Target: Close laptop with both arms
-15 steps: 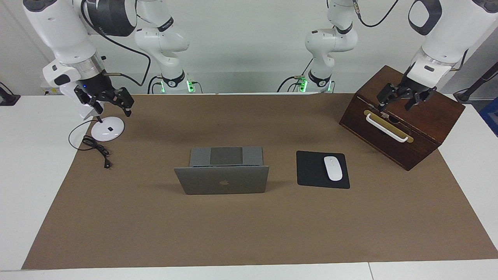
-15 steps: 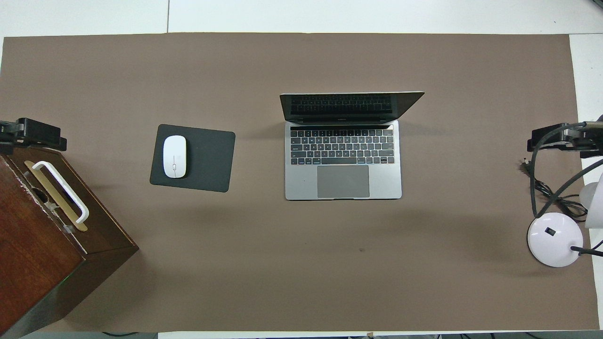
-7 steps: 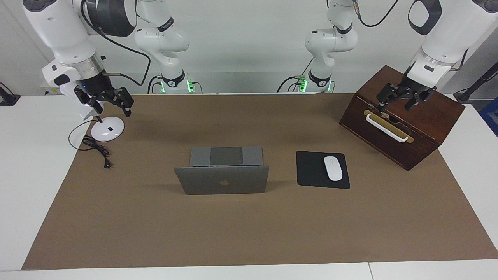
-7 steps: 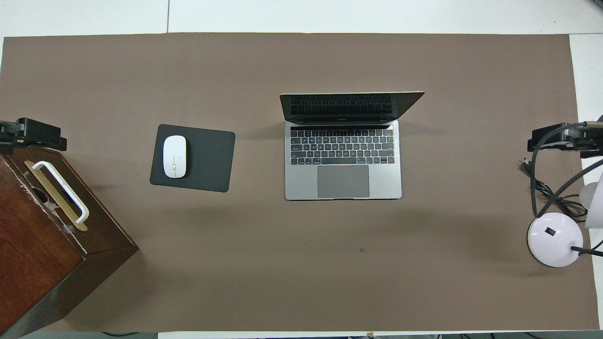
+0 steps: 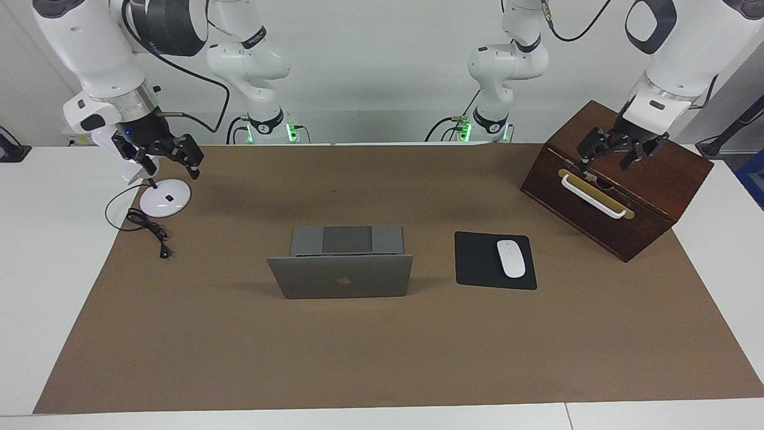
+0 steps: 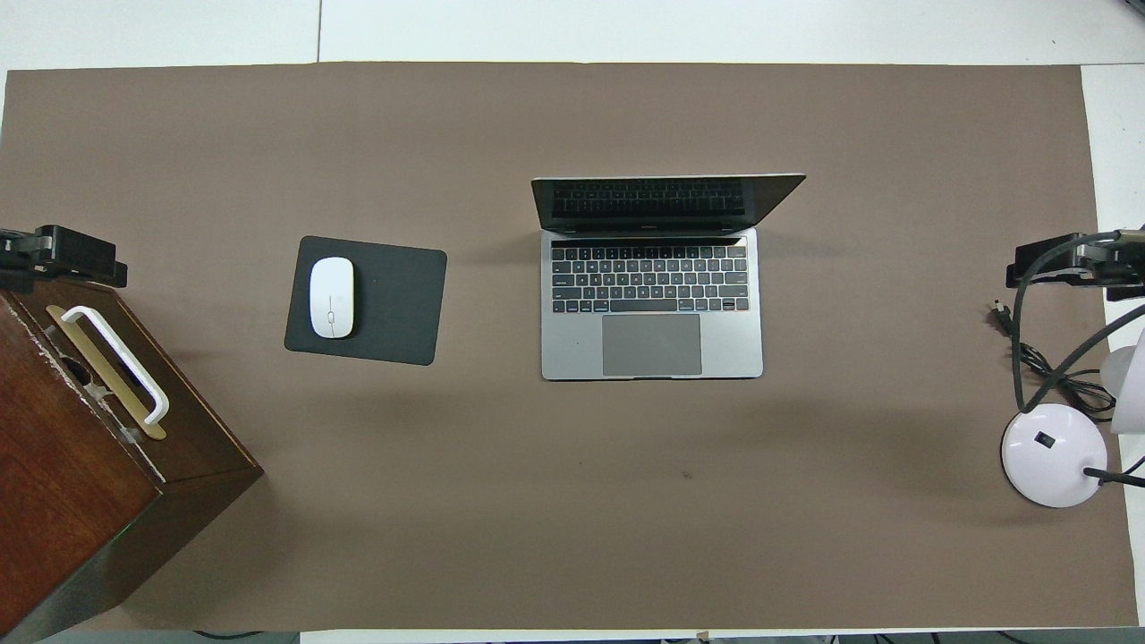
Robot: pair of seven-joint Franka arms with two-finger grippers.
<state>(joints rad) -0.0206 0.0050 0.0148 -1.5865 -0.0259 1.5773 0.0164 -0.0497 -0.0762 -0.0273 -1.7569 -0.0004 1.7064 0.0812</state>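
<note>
The silver-grey laptop (image 5: 340,276) stands open in the middle of the brown mat, its lid with the apple logo roughly upright. From overhead the laptop (image 6: 651,304) shows its keyboard deck and dark screen. My left gripper (image 5: 607,160) hangs open over the wooden box at the left arm's end of the table, far from the laptop. It shows at the edge of the overhead view as the left gripper (image 6: 63,255). My right gripper (image 5: 170,161) hangs open over the lamp base at the right arm's end, seen from overhead as the right gripper (image 6: 1069,264). Neither holds anything.
A black mouse pad (image 5: 477,263) with a white mouse (image 5: 511,258) lies beside the laptop toward the left arm's end. The brown wooden box (image 5: 621,185) has a white handle. A white round lamp base (image 5: 165,197) and a black cable (image 5: 149,227) lie under the right gripper.
Both grippers have shifted only slightly in place. The laptop and everything else on the mat stand as before.
</note>
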